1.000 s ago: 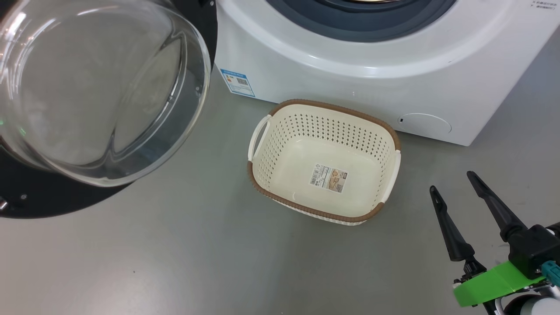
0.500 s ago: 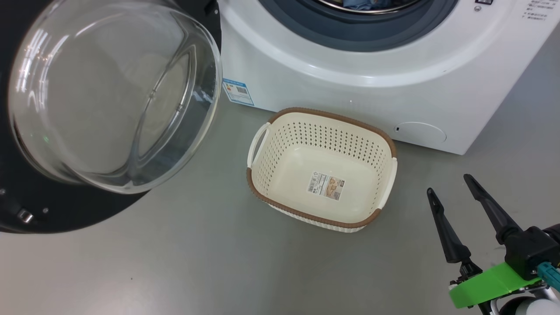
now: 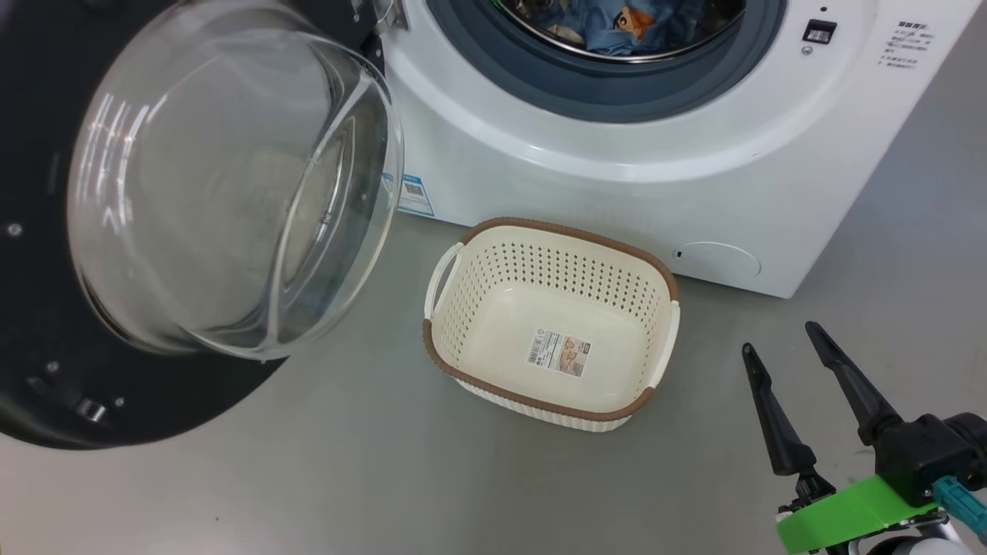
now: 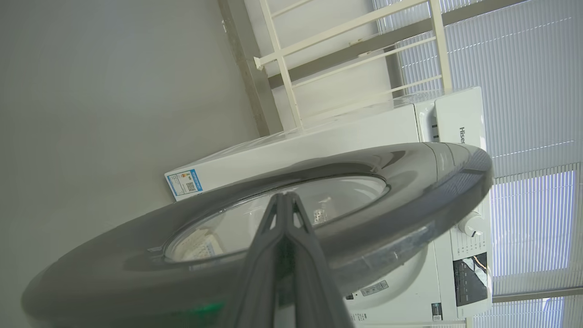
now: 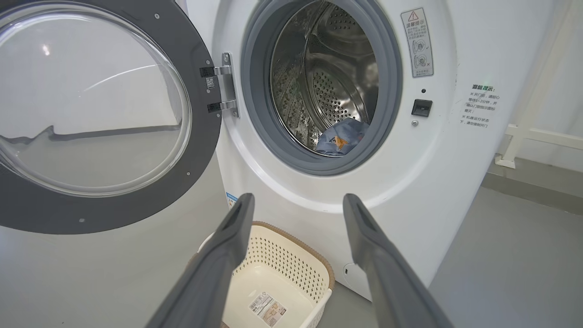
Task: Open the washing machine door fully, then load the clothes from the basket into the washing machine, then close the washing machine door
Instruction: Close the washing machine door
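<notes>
Item 1, the washing machine [image 3: 617,193]: white front-loader, mouth uncovered; since a second ago the head view has tipped upward (the camera moved, not the goods), so the steel drum [image 5: 328,77] now shows there. Item 2, the washing machine door [image 3: 193,223]: black-rimmed with a glass bowl, still wide open on its hinge at the machine's left; it has swung a little toward closed. Item 3, the basket [image 3: 570,231]: perforated cream plastic with a brown rim, on the floor just before the machine, holding nothing but its paper label [image 3: 559,353]. Item 4, the clothes [image 3: 617,23]: blue fabric with an orange figure, lying low inside the drum. Item 5, right gripper [image 3: 779,339]: fingers spread, holding nothing, still at lower right, well apart from the basket. Item 6, left gripper [image 4: 284,197]: fingers pressed together, nothing between them, pointing at the door's outer face; whether it touches cannot be told. Assessment: loading looks complete, leaving only the door to close, most likely by a push from the left.
</notes>
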Tool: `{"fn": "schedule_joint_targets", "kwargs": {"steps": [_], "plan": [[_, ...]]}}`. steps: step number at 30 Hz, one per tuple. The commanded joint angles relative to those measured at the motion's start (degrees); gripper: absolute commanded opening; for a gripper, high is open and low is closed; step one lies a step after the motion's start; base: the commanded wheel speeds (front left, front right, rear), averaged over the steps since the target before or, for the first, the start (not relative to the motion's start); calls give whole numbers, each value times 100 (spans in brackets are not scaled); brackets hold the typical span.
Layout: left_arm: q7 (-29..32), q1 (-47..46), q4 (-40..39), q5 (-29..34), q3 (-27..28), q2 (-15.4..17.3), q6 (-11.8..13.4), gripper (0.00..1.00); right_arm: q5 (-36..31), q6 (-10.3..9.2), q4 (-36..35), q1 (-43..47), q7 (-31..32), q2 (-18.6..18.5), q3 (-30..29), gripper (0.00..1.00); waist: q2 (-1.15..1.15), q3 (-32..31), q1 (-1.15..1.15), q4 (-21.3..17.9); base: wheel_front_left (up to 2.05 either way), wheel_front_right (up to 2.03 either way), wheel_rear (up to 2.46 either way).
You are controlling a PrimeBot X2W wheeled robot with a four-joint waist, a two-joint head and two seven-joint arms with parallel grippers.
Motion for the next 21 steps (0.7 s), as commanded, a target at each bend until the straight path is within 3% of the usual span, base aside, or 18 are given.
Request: {"fn": "schedule_joint_targets", "kwargs": {"steps": [1, 21], "plan": [[138, 51, -248, -20, 153, 254, -110, 0, 6, 35, -118, 20, -62, 16, 134, 100, 0, -62, 0, -44, 0, 0, 0], [665, 1425, -2109, -165, 23, -37, -55, 0, 20, 35, 218, 218, -370, 383, 78, 100, 0, -627, 0, -530, 0, 0, 0]]}}
